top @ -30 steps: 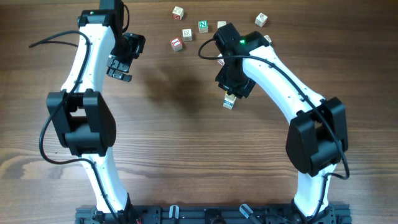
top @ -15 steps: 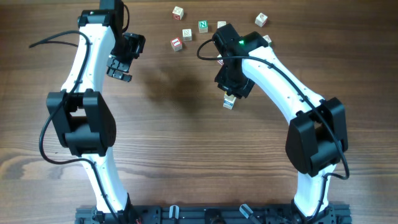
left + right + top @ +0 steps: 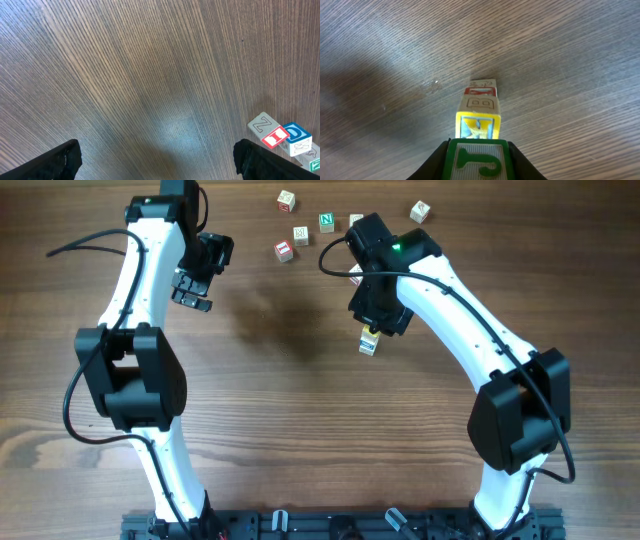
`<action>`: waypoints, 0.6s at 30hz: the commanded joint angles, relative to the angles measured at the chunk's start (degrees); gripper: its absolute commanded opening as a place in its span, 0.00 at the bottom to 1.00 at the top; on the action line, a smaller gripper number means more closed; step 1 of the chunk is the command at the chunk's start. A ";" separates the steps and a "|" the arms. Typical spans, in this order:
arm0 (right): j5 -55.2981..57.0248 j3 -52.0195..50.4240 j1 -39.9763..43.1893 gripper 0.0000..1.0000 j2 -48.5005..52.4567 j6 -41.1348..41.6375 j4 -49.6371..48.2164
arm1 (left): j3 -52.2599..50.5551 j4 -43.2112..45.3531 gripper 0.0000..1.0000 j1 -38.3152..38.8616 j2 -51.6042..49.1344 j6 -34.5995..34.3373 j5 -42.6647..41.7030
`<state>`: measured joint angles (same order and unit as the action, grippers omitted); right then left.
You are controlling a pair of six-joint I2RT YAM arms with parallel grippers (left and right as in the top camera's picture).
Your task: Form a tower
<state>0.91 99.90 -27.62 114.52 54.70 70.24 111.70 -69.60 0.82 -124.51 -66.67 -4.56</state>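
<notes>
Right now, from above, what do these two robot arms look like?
The left arm and right arm are smooth white tubes with bulky black joints and black fingers. Thin black cables loop beside each, and a small green light glows on the right one.

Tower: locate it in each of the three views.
Overhead: tower right of centre, under the right gripper.
Left wrist: not in view; only loose cubes.
Right wrist: tower at centre, beyond the gripped green cube.
Shared landmark: wood-grain table.
</notes>
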 commanded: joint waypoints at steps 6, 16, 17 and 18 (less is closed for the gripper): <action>2.08 0.57 -0.83 0.04 -1.01 1.60 0.26 | -0.26 -0.02 1.00 -0.20 1.73 0.68 0.57; 0.52 0.48 -0.81 0.10 0.26 5.46 0.28 | -0.26 -0.02 1.00 -0.20 1.73 0.68 0.57; 0.52 0.48 -0.81 0.13 0.26 5.46 0.26 | -0.26 -0.02 1.00 -0.20 1.73 0.68 0.57; 0.52 0.48 -0.81 0.18 0.35 5.44 0.26 | -0.26 -0.02 1.00 -0.20 1.73 0.68 0.57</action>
<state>1.52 99.88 -28.10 114.52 58.94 70.32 111.70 -69.60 0.84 -124.51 -66.67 -4.56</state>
